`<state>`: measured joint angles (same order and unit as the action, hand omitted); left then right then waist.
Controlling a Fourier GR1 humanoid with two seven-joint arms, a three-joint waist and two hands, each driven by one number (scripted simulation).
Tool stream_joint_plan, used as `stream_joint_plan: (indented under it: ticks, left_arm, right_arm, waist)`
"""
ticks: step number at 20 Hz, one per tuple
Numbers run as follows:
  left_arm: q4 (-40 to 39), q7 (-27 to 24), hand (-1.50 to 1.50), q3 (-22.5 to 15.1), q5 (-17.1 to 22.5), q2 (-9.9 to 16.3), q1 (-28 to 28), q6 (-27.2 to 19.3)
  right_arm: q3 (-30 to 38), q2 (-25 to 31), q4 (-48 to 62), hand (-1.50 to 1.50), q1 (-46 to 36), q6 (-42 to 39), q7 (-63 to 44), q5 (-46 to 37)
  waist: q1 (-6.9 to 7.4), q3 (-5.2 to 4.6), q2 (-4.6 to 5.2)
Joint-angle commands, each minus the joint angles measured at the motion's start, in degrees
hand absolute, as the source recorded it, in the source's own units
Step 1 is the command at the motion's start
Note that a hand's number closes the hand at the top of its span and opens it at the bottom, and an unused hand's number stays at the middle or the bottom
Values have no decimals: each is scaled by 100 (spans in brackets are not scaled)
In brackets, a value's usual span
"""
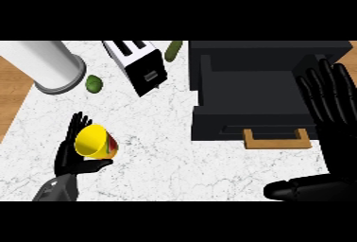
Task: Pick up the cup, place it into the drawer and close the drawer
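1. While the left hand (73,153) is curling round the yellow cup (96,141), the cup's wall is hiding part of its palm, above the white marble counter (167,156).
2. Filling the lower right, the right hand (331,137) is resting with fingers straight, overlapping the dark drawer unit (244,80).
3. Farther back, a toaster (140,64), a white cylinder (49,66) and two green items (94,83) are sitting, partly cropped.
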<state>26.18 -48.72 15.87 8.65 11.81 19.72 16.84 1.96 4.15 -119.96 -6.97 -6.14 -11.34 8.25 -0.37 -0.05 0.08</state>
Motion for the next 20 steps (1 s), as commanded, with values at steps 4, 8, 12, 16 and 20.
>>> stream_joint_plan:
  ticks: [4,8,12,16,20]
  left_arm:
    - [-501,-176,-150,14,136,154,317,961]
    - [-354,-323,150,-65,188,-153,275,1016]
    - [-511,-482,150,-44,209,122,389,1445]
    - [-434,-1048,150,-145,-1,-20,344,840]
    - [-27,-1264,150,-161,26,-208,265,439]
  right_arm:
    - [108,49,165,-150,47,-70,186,-2]
    - [-144,-48,-103,-150,400,-96,144,-124]
    - [73,96,86,-150,40,-128,37,52]
    - [113,129,-168,-150,67,-125,-105,154]
    - [-42,-6,-178,-150,63,17,-75,-57]
  waist:
    - [-17,-1,8]
    - [-21,-2,1]
    - [-20,-5,16]
    - [-37,-5,13]
    - [12,-1,-3]
